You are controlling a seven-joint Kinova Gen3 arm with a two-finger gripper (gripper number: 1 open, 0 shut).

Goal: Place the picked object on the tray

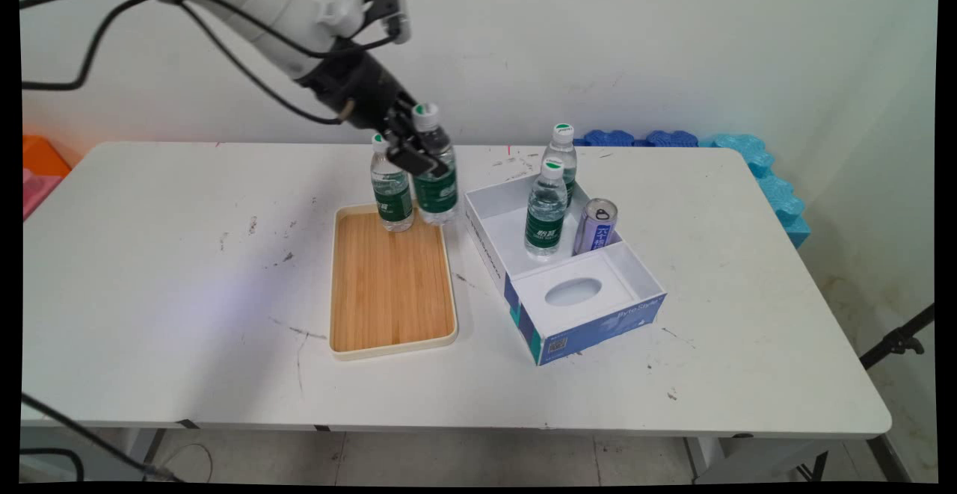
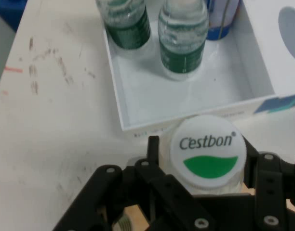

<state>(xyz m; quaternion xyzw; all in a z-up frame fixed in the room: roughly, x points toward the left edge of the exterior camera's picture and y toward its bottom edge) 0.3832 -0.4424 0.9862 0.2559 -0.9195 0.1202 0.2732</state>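
My black gripper (image 1: 416, 152) is shut on a water bottle (image 1: 436, 180) with a green label and a white Cestbon cap (image 2: 207, 152). The bottle hangs over the far right corner of a wooden tray (image 1: 392, 285). A second water bottle (image 1: 391, 187) stands upright on the tray's far edge, just left of the held one. In the hand view the cap fills the gap between the black fingers (image 2: 152, 149).
A white and blue box (image 1: 561, 270) lies right of the tray, holding two water bottles (image 1: 546, 211) (image 1: 561, 154) and a silver can (image 1: 596, 226). Blue foam pieces (image 1: 755, 165) line the table's far right edge. Orange and pink things (image 1: 37, 169) sit at far left.
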